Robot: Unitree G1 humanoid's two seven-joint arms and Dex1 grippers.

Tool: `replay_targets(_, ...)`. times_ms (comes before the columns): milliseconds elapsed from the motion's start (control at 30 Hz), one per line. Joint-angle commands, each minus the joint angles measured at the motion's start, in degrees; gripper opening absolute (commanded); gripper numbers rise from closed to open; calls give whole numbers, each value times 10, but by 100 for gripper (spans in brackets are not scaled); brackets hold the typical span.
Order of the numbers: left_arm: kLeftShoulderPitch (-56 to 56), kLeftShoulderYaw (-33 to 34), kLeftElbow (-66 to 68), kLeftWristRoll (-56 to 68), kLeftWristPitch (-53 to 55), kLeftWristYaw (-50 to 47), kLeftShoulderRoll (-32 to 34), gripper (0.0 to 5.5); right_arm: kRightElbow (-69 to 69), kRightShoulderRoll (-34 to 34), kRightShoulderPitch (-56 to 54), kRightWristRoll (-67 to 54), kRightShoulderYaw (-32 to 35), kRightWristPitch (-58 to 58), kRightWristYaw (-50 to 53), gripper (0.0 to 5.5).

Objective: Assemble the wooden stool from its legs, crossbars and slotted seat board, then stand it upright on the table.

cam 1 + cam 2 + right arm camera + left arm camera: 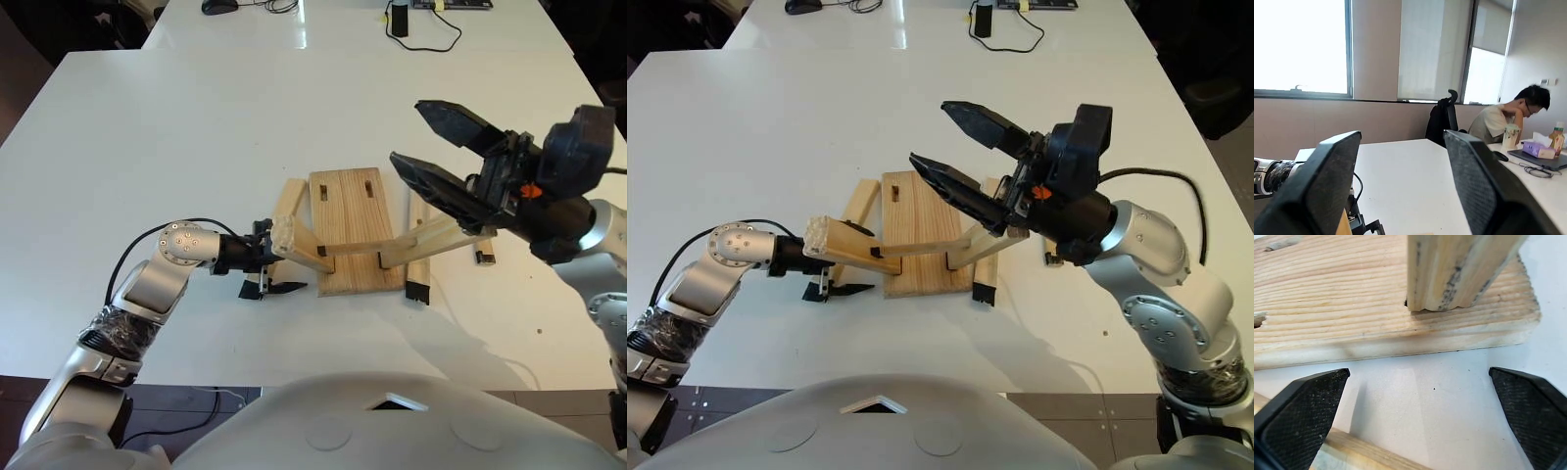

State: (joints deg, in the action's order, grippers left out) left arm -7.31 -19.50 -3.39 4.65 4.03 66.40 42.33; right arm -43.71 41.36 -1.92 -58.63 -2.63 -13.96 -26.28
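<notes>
My left gripper [271, 288] sits low on the table [147, 147], jaws spread around nothing, just off the near left corner of the seat board [353, 211]. The board lies flat, with the leg-and-crossbar frame [358, 256] slanting over its near edge. Farther off, my right gripper [409, 132] hangs above the frame's right leg, jaws wide and empty.
</notes>
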Motion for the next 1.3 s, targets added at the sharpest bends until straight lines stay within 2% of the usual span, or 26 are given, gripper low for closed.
replay_targets(33, -3, -3, 8, -17, -1, 0, 7, 528, 28, 1, -52, -91, 36, -61, 31, 312)
replay_targets(200, 1, -5, 8, -18, -3, -6, 4, 528, 9, 23, -176, -259, 154, -55, 100, 312)
replay_targets(300, 1, -4, 10, -18, -3, -9, 3, 528, -14, 29, -166, -304, 174, -67, 107, 312)
replay_targets(333, 0, -4, 11, -18, -4, -10, 3, 528, -21, 25, -128, -266, 150, -80, 86, 312)
replay_targets(400, 0, -6, 12, -18, -5, -11, 1, 528, 22, 21, -13, -83, 17, -84, 16, 312)
replay_targets(467, -6, -11, 16, -20, -8, -9, -4, 528, 121, 21, 65, 104, -122, -38, -39, 312)
replay_targets(533, -14, -14, 18, -19, -8, -7, -8, 528, 168, 17, 88, 188, -174, -5, -71, 312)
replay_targets(700, -11, 1, 20, -13, -3, -26, -17, 528, 116, -10, -11, 48, -36, -17, -32, 312)
replay_targets(800, 12, 16, -7, -3, 8, -46, -18, 528, 112, -29, -61, -23, 55, -6, 40, 312)
replay_targets(867, 40, 36, -43, 10, 25, -64, -12, 528, 102, -42, -64, -31, 98, -9, 87, 312)
replay_targets(967, 117, 91, -114, 50, 60, -86, 1, 528, 85, -53, 22, 16, 147, -9, 122, 312)
replay_targets(1067, 167, 109, -152, 62, 78, -98, 8, 528, 117, -51, 114, 115, 137, 0, 91, 312)
replay_targets(1167, 187, 96, -168, 60, 85, -80, 21, 528, 161, 10, 176, 267, 60, 20, 15, 312)
replay_targets(1233, 195, 88, -168, 51, 76, -70, 29, 528, 195, 25, 182, 343, 17, 38, -14, 312)
replay_targets(1300, 184, 83, -155, 42, 75, -74, 22, 528, 227, 9, 167, 371, -2, 47, -24, 312)
